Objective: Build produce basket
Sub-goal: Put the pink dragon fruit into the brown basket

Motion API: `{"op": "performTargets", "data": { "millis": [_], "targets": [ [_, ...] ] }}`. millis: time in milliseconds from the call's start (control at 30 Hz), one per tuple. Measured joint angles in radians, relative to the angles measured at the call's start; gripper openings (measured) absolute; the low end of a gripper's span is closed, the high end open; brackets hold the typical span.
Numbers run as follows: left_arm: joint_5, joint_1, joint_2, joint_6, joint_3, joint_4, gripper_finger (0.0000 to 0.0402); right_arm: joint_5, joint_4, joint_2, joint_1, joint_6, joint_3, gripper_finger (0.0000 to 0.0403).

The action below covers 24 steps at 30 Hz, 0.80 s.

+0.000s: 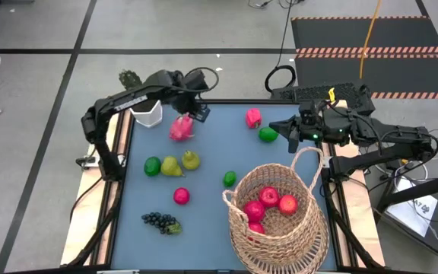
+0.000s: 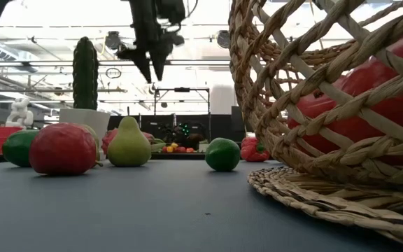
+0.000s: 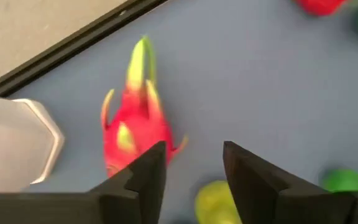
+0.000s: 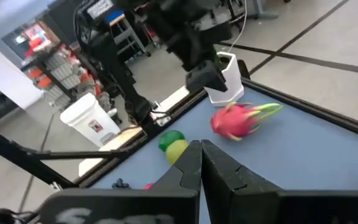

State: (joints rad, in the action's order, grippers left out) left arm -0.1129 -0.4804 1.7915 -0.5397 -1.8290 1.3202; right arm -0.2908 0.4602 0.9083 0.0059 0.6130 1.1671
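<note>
High view gives me the basket (image 1: 278,221) at the near right of the blue table (image 1: 211,144), its arched handle toward the far side, with at least four red apples (image 1: 269,196) lying inside. The rest of the produce is spread over the table. A small lime (image 1: 230,179) sits just left of the basket rim. Farther left I see two yellow-green pears (image 1: 182,163) side by side with a green fruit (image 1: 152,166) next to them, a pink-red fruit (image 1: 181,195) nearer me, and the dark grape bunch (image 1: 161,221) at the near left. At the far side lie a red fruit (image 1: 253,118) and a green one (image 1: 268,135) beside it.

The pink dragon fruit (image 1: 181,127) lies on the table at the far left, near a white pot (image 1: 149,113). My left gripper (image 1: 201,113) hovers just beside and above it; from the left wrist camera its fingers (image 3: 148,177) stand apart with nothing between them, the dragon fruit off to one side. My right gripper (image 1: 287,129) waits above the far right of the table, close to the green fruit, its fingers pressed together and empty.
</note>
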Motion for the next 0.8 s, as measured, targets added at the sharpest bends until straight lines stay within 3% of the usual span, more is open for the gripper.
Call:
{"op": "performTargets", "data": {
  "millis": [200, 333, 800],
  "targets": [
    [0.004, -0.056, 0.077, -0.004, 0.001, 0.071, 0.0219, 0.006, 0.002, 0.005, 0.000, -0.009, 0.000, 0.0000],
    [0.013, -0.091, 0.128, 0.011, 0.001, 0.102, 0.0235, 0.006, 0.007, 0.005, 0.000, -0.047, 0.000, 0.0000],
    [0.003, -0.126, 0.169, 0.103, 0.001, 0.128, 0.0183, 0.006, 0.051, 0.001, 0.000, -0.190, 0.000, 0.0000]
  ]
}}
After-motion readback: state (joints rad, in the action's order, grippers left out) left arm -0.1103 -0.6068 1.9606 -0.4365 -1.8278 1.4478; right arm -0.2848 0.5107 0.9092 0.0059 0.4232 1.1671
